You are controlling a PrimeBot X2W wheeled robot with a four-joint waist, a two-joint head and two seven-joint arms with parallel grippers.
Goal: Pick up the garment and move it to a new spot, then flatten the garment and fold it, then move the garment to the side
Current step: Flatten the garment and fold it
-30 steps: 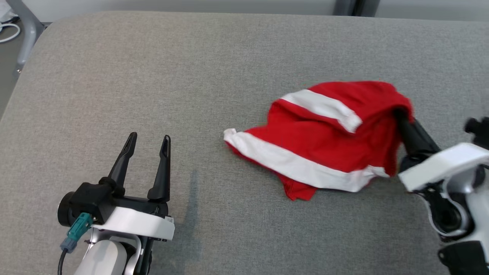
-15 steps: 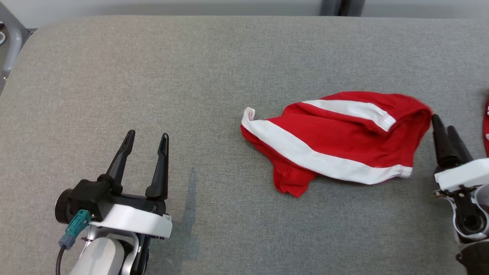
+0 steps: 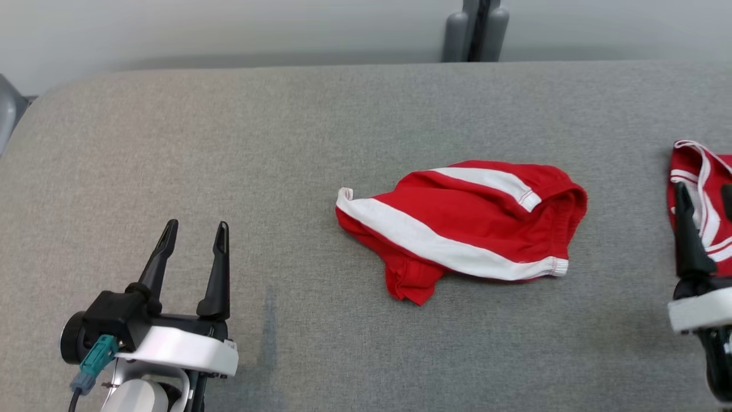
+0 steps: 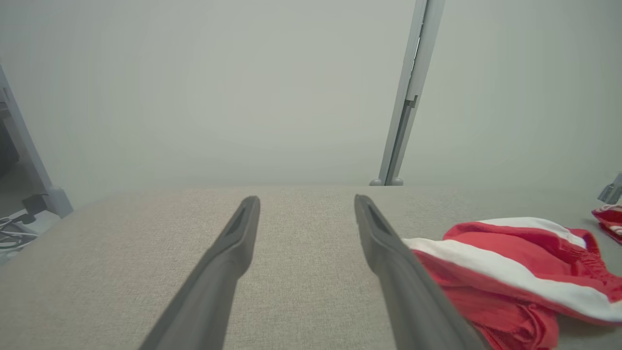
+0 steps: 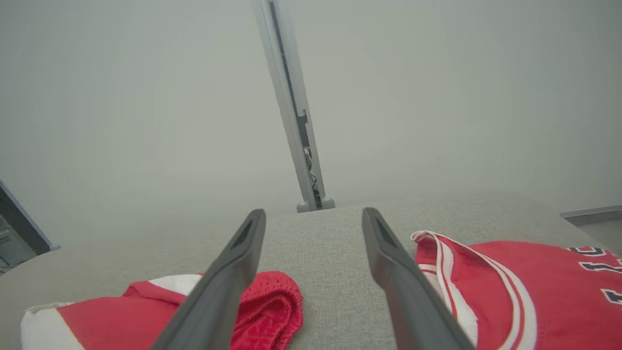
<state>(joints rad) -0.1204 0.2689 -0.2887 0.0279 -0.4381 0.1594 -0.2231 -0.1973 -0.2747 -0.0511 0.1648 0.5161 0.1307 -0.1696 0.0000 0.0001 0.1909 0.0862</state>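
The garment, red shorts with white side stripes, lies crumpled in the middle of the grey padded table, touched by neither gripper. My left gripper stands open at the lower left, well to the left of the shorts; in the left wrist view its fingers frame bare table with the shorts to the right. My right gripper is open at the right edge, apart from the shorts. Its own view shows its fingers spread, the shorts' waistband at lower left.
A second red garment, a jersey with white trim, lies at the table's right edge beneath the right gripper, also seen as the jersey in the right wrist view. A grey post stands behind the table's far edge.
The right gripper has let go of the shorts' right edge and drawn back to the right. The shorts have settled flat on the table. The head camera has tilted upward.
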